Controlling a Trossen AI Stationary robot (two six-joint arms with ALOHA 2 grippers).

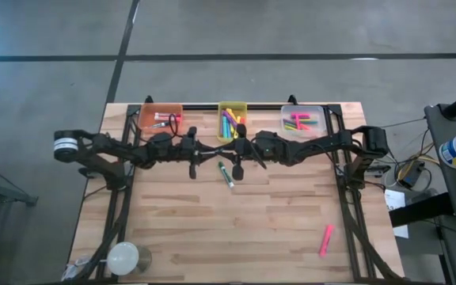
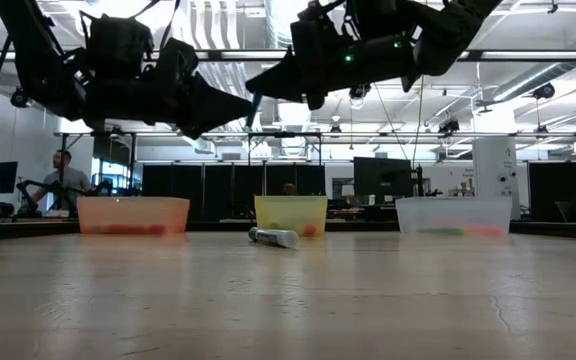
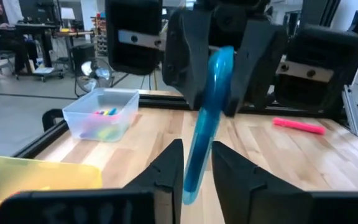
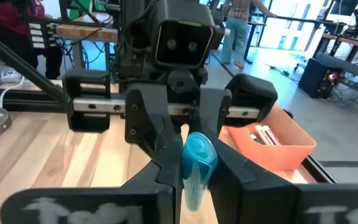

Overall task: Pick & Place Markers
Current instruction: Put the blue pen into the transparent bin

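Closest to the lens: blue marker (image 3: 205, 118), held in the air between two pairs of dark fingers, well above the middle of the table (image 1: 212, 237) and nearer its far edge than its near one. Left gripper (image 3: 196, 155) closed on one end of the blue marker, right gripper (image 4: 197, 168) closed on the other end, the two meeting nose to nose; how hard each presses not readable. Judged as a hand-over between the arms, mid-step, with neither side clearly free of the pen. Directly beneath, flat on the wood, a green marker (image 1: 226, 173), not yet picked. Well apart, near the right near corner, a pink marker (image 1: 325, 240), also lying loose. Along the far edge, three bins in a row: orange bin (image 1: 145, 111) toward the left far corner, yellow bin (image 1: 232, 104) at the middle, clear bin (image 1: 301, 108) toward the right far corner, each already holding some markers. Next move, as a judgement: one grip to firm up before the other lets go, then a straight pull apart so the pen does not twist or drop, then a carry to a bin at the far edge. Which bin is meant for blue: not evident. Two loose pens still to collect afterwards.
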